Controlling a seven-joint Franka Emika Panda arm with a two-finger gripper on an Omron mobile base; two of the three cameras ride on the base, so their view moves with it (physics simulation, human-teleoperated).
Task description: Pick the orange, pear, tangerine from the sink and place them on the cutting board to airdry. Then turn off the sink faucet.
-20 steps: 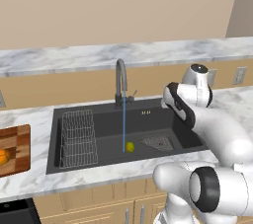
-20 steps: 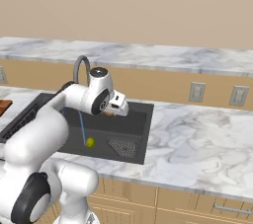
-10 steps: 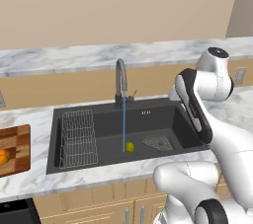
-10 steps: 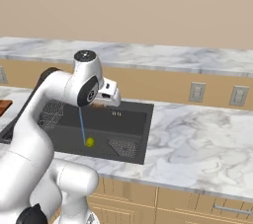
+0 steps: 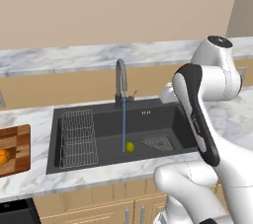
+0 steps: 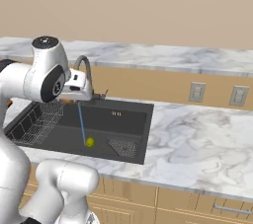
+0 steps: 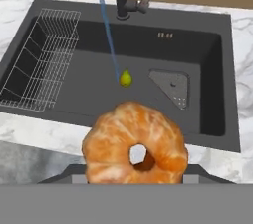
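Tangerine, a lumpy orange fruit with a pale dimple [image 7: 134, 143], sits at the bottom of the hand view, right at the gripper [image 7: 134, 176], high above the front edge of the sink; the dark fingertips are hidden behind it, so the claw appears to be pinching the fruit, though the contact itself cannot be seen. Below it the large dark grey rectangular sink [image 7: 212, 99] lies sunk into the white marbled counter [image 6: 197, 134]. On the basin floor, near the middle, rests the small yellow-green pear [image 5: 130, 146], just beside the foot of a thin blue stream of water [image 5: 123, 129] that falls from the tall dark grey gooseneck faucet [image 5: 120, 82] at the back edge of the sink. A triangular drain grate [image 5: 157, 142] lies near the pear, toward the sink's right end, and a wire rack [image 5: 76, 136] fills its left end. On the counter, well to the left of the sink, the striped wooden cutting board [image 5: 17, 144] lies at the left edge of the left base view, with a round orange fruit [image 5: 3, 156] on it.
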